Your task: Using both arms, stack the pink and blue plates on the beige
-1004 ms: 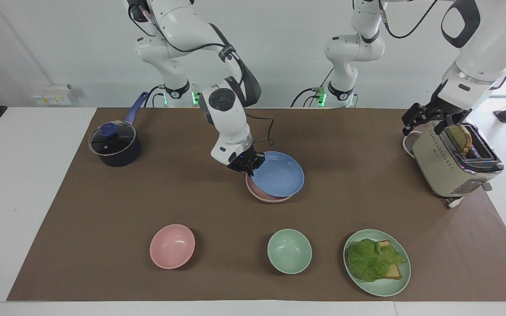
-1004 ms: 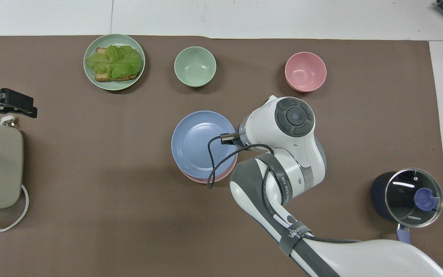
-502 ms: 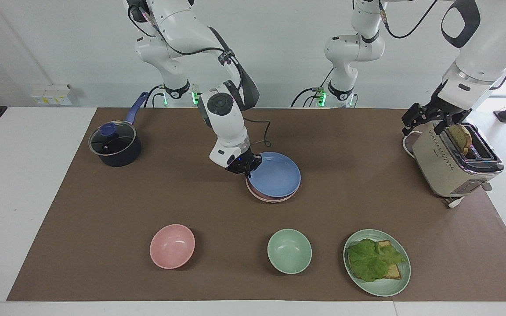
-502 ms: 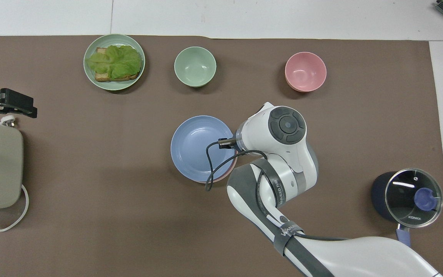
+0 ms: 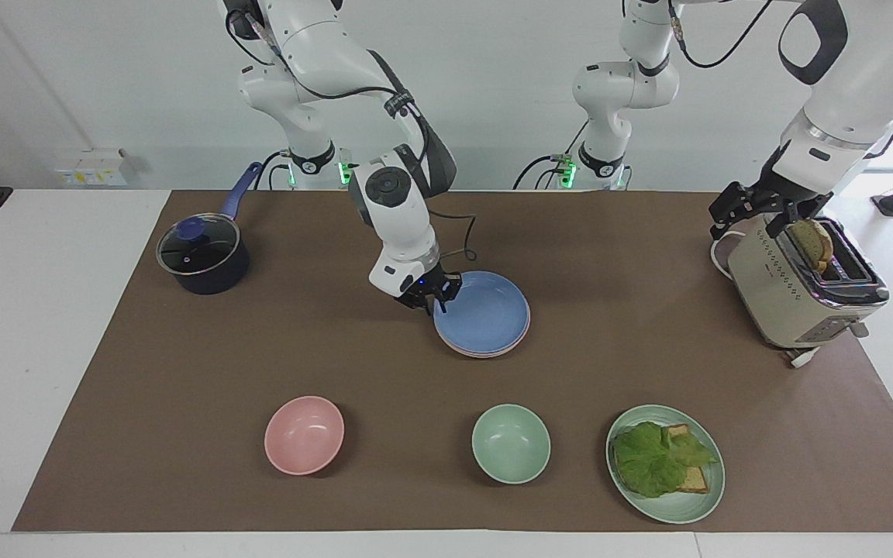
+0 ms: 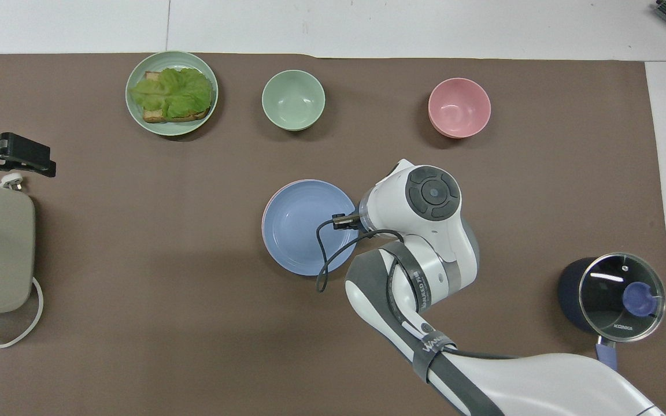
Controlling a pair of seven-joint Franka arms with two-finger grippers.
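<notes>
The blue plate (image 5: 482,313), tilted a second ago, lay flat on the pink plate (image 5: 485,353); the right hand (image 5: 432,298) was opening at its rim, the left hand (image 5: 756,203) waited open over the toaster (image 5: 795,291).

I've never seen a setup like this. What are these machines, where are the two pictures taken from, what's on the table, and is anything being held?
Two white robot arms work at one table. One picture faces them; the other looks down from above their end.

The right gripper is at the rim of the blue plate, which lies on a pink plate mid-table; whether it grips cannot be told. The left gripper waits over the toaster, jaws open.

Also there: a pot, pink bowl, green bowl, and a green plate with lettuce on bread.
</notes>
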